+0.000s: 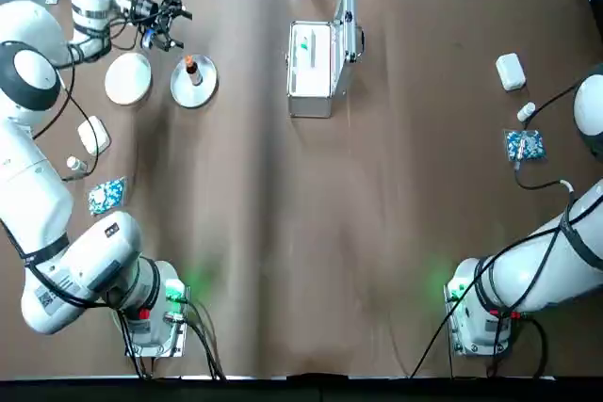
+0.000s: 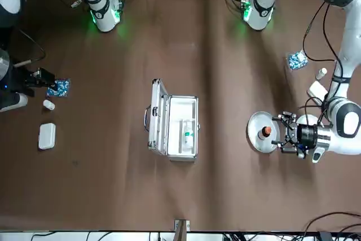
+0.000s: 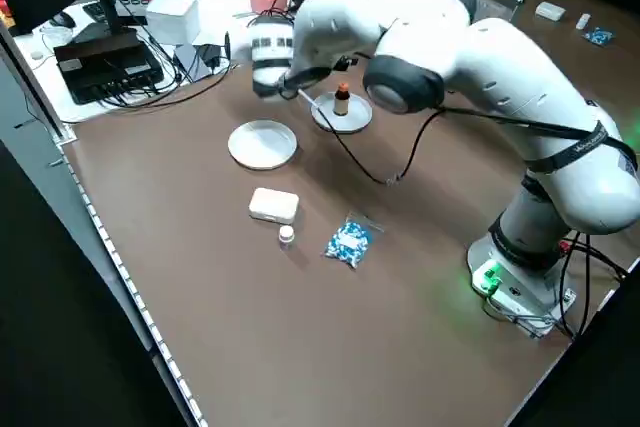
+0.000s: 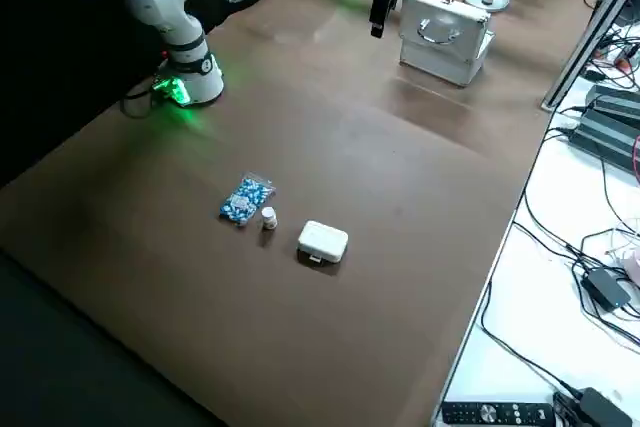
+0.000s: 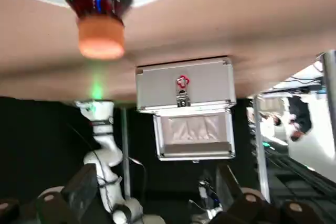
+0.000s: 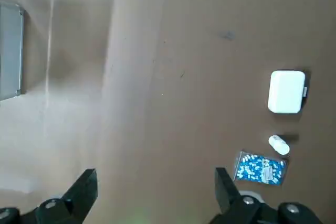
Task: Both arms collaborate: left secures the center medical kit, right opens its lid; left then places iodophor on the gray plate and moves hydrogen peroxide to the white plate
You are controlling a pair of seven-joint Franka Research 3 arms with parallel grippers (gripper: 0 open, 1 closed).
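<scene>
Top view shows the medical kit (image 1: 316, 68) at the far centre of the brown tabletop (image 1: 311, 233), with its lid standing upright along its right side. Inside the open case lies the hydrogen peroxide (image 1: 304, 45), a pale bottle with a teal mark. To the left of the kit is the gray plate (image 1: 194, 80), and the iodophor (image 1: 191, 69) stands upright on it, a dark brown bottle with an orange-looking cap. Just beside it, further left, is the white plate (image 1: 128, 78), which carries nothing.

The left hand (image 1: 170, 25) is above the far edge of the tabletop, just behind the two plates, and apart from the iodophor. In the left wrist view its two fingers (image 5: 84, 192) stand wide apart with nothing between them, so this hand is released. The same view shows the bottle on the plate and, behind it, the kit with a small red mark near its latch.

The right hand (image 2: 42, 78) is far from the kit, at the robot's right side of the tabletop, near a blue-white packet (image 1: 525, 146), a small white vial (image 1: 526, 112) and a white rounded box (image 1: 510, 72). In the right wrist view its fingers (image 6: 84, 192) are also spread and grasp nothing.
</scene>
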